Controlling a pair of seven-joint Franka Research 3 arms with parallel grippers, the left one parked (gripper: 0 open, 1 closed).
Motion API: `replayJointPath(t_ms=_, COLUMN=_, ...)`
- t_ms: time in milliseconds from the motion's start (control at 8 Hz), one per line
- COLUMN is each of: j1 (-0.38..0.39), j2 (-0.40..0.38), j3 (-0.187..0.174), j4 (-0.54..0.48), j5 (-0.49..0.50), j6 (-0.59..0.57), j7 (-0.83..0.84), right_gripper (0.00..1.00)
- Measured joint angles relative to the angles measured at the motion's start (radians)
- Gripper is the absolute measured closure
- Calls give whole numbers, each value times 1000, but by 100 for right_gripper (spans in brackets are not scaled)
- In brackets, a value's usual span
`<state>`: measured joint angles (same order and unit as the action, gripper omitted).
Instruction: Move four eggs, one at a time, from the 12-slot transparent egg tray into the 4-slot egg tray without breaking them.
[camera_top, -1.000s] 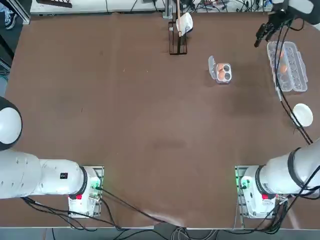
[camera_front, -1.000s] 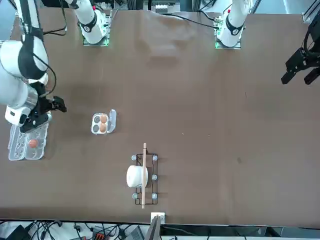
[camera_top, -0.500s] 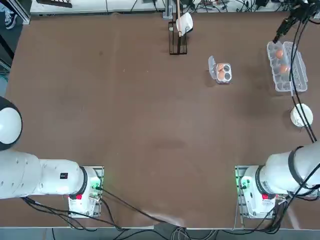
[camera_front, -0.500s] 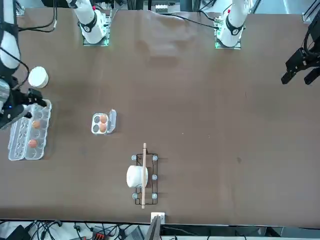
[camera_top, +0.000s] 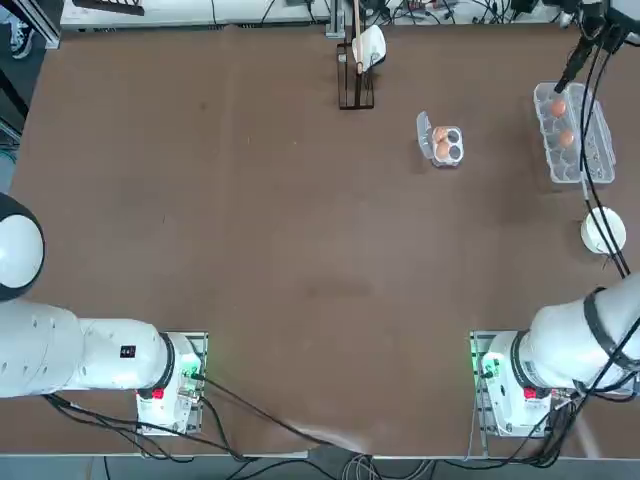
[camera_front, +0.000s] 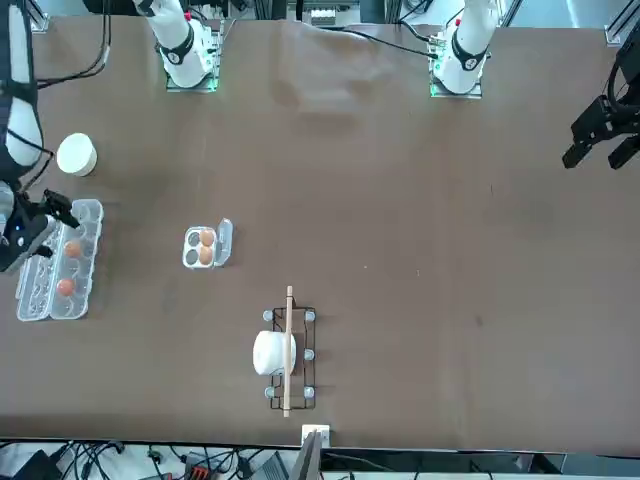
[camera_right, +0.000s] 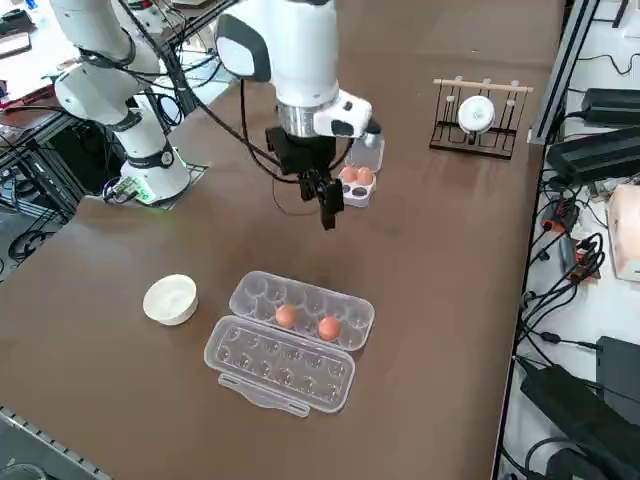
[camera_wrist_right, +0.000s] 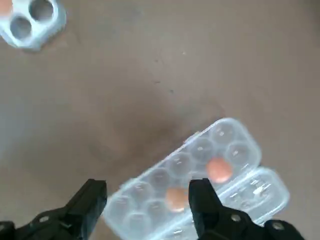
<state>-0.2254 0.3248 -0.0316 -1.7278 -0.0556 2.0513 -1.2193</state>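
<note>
Clear 12-slot transparent egg tray (camera_right: 300, 312), two eggs (camera_right: 286, 316), open right gripper (camera_right: 327, 210) above

The table (camera_top: 300, 250) is seen from overhead, from across, and diagonally from the side; the claw (camera_wrist_right: 147, 200) is filmed closely by the wrist camera, carton (camera_wrist_right: 200, 175) shared below it.

Right arm is stretched out from its base toward the far right part of the surface, wrist bent so the right hand (camera_right: 327, 208) points straight down and hangs clear above the surface. Its two black fingers (camera_wrist_right: 206, 200) stand wide apart with nothing between them. Cables run loose along the forearm down to the wrist.
</note>
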Motion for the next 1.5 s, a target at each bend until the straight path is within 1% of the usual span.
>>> replayJointPath(t_ms=250, j1=-35, j2=56, j3=0, j4=4, j5=0, j6=106, j7=-216, right_gripper=0)
replayJointPath(t_ms=375, j1=-50, j2=94, j3=0, j4=22, j5=0, j6=124, j7=-282, right_gripper=0)
replayJointPath(t_ms=750, j1=-80, j2=233, j3=1, j4=149, j5=11, j6=129, j7=-439, right_gripper=0)
replayJointPath(t_ms=1000, j1=-98, j2=304, j3=2, j4=214, j5=43, j6=129, j7=-521, right_gripper=0)
replayJointPath(t_ms=1250, j1=-115, j2=358, j3=3, j4=245, j5=64, j6=127, j7=-583, right_gripper=0)
replayJointPath(t_ms=1500, j1=-131, j2=387, j3=4, j4=253, j5=73, j6=127, j7=-624, right_gripper=0)
